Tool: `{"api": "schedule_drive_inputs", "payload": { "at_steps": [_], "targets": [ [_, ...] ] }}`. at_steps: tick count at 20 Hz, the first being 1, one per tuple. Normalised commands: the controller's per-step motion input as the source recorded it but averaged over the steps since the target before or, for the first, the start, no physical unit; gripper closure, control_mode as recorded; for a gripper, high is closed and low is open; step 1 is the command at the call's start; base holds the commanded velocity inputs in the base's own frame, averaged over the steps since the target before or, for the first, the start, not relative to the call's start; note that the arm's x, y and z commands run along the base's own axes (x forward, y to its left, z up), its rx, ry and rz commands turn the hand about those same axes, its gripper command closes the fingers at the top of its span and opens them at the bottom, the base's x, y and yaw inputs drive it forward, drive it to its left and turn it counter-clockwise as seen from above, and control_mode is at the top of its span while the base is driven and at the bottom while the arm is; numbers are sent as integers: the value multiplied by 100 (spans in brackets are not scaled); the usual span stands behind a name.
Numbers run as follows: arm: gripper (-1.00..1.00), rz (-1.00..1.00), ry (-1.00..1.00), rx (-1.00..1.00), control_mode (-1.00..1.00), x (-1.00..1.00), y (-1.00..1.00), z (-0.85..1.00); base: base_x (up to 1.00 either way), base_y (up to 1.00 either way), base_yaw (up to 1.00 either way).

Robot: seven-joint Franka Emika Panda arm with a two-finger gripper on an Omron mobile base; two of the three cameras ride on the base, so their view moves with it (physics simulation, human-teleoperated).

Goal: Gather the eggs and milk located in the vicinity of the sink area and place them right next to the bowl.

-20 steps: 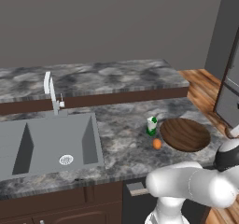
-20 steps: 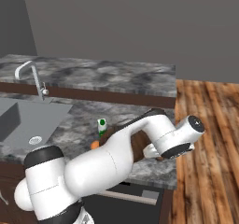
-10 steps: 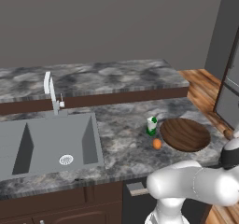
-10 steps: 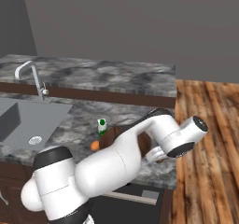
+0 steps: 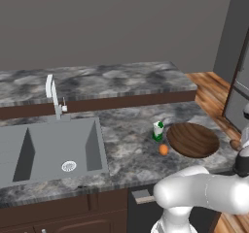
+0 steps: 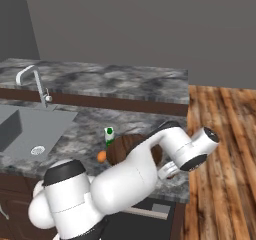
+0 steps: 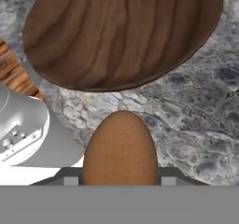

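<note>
Gripper (image 7: 120,183) clamped on the darker brown egg (image 7: 120,150), which sits snug between the two dark tips in the hand view, poised over the grey marbled stone bench (image 7: 196,111) just beside the wide dark-brown wooden bowl (image 7: 121,31). From the left base view the same egg shows as a small brown spot at the bench's right end, past the bowl's rim.

Danger now: that landing patch is narrow. Wooden floor (image 7: 11,69) peeks in at the left of the hand view, so the bench edge is near; an egg let go from any height, or set down tilted, could roll off and drop to the floor. A squeeze too hard might also pop the rounded shell out of the tips.

Room is better elsewhere. On the bowl's other side, the small white carton with green top and base (image 5: 158,130) stands upright just beside the rim, and the bright orange egg (image 5: 163,149) lies close by, both already delivered, it seems. Well apart to the left sits the large grey recessed sink (image 5: 48,149), with open bench between.
</note>
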Motion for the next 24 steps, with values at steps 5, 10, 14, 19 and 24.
{"api": "schedule_drive_inputs", "payload": {
  "at_steps": [5, 10, 14, 19, 24],
  "targets": [
    [100, 2, 4, -8, -100, 8, 0, -12, 0, 0, 0],
    [100, 0, 5, -7, -100, 16, 6, -9, 0, 0, 0],
    [100, 0, 1, -5, -100, 6, 2, -5, 0, 0, 0],
    [100, 0, 0, -3, -100, 0, 2, -8, 0, 0, 0],
    [100, 0, 0, -4, -100, 0, 17, -20, 0, 0, 0]
  ]
}}
